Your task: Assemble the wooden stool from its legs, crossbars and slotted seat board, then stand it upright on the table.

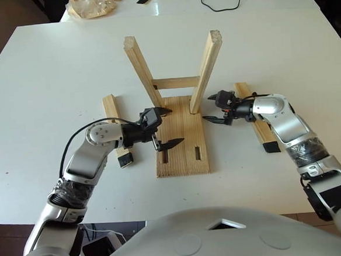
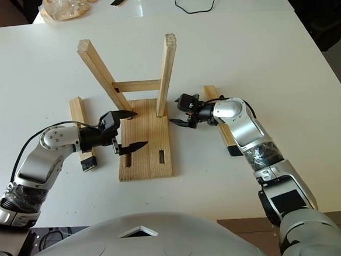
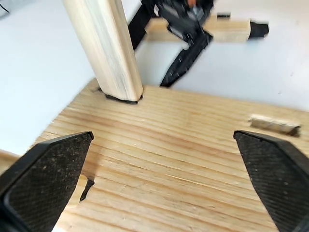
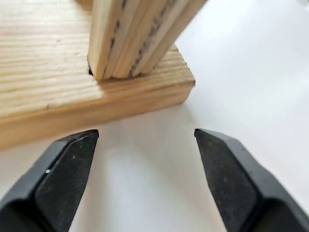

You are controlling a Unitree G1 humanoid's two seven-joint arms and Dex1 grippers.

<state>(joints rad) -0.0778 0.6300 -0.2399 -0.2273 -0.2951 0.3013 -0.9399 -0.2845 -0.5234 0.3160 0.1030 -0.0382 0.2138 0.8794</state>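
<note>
With the left hand (image 1: 173, 126) and right hand (image 1: 209, 108) both spread open and empty, the upright leg frame (image 1: 176, 82) could be knocked from the far slots of the seat board (image 1: 184, 156) if brushed.

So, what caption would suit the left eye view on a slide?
Both open, left gripper and right gripper hover by the seat board with two legs and crossbar fitted.

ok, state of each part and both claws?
seat board: flat, near slots empty
standing legs: seated in board's far end
crossbar: joined between them
left loose leg: lying flat, unmounted
right loose leg: lying flat, unmounted
left claw: open, above board
right claw: open, beside board's corner
</note>
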